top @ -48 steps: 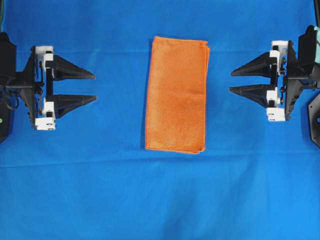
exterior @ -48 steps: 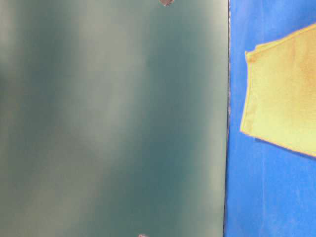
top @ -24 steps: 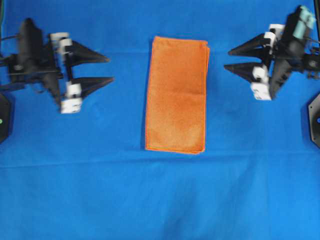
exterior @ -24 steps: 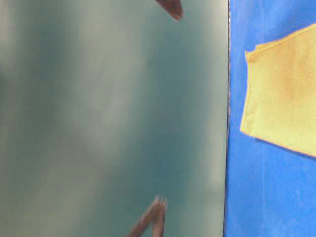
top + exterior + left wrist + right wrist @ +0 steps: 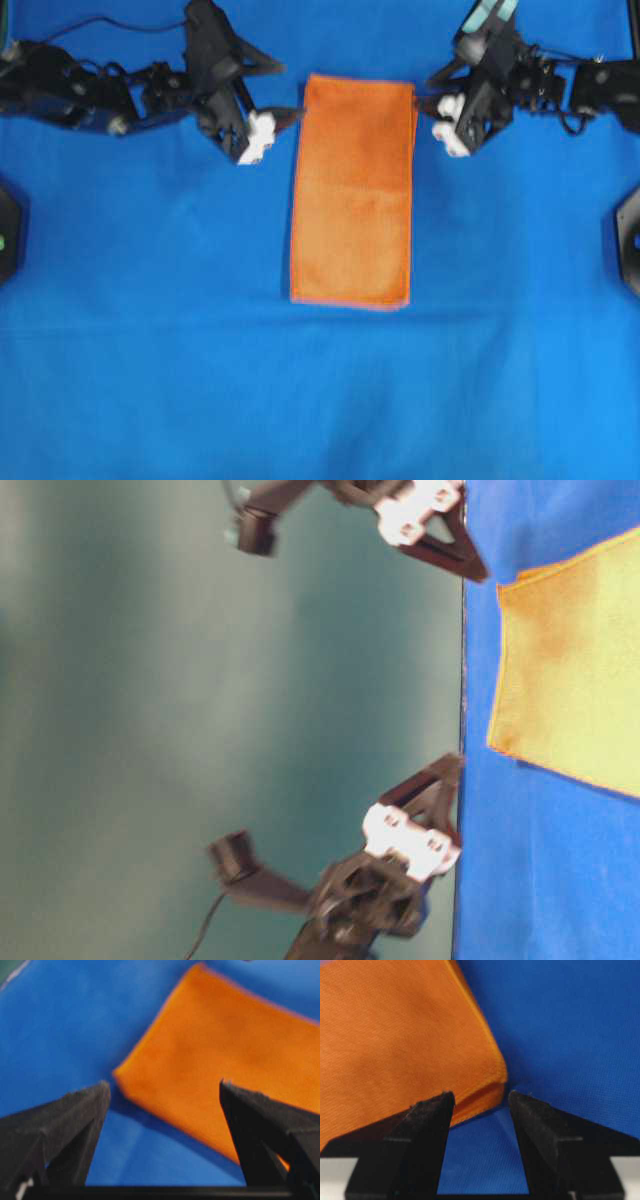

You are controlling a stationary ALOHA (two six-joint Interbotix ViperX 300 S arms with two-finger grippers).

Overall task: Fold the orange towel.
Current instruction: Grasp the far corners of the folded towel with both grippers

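The orange towel (image 5: 352, 190) lies flat in the middle of the blue cloth (image 5: 320, 400), folded into a tall rectangle with its long sides running up and down the overhead view. Its layered edges show along the right side, where the hems sit slightly offset. The left gripper (image 5: 283, 90) sits just beside the towel's upper left corner, tips pointing toward it; its wrist view shows the jaws spread wide, the towel's corner (image 5: 117, 1074) lying between them on the cloth, with nothing held. The right gripper (image 5: 432, 90) sits just beside the upper right corner, also pointing inward. In its wrist view the jaws stand apart, with the stacked corner (image 5: 495, 1085) of the towel just ahead of the gap and nothing clamped. Whether either gripper's tips touch the cloth I cannot tell. The table-level view, turned on its side, shows both grippers low over the blue surface near the towel's end, blurred. Both arms stretch in from the upper corners of the overhead view.
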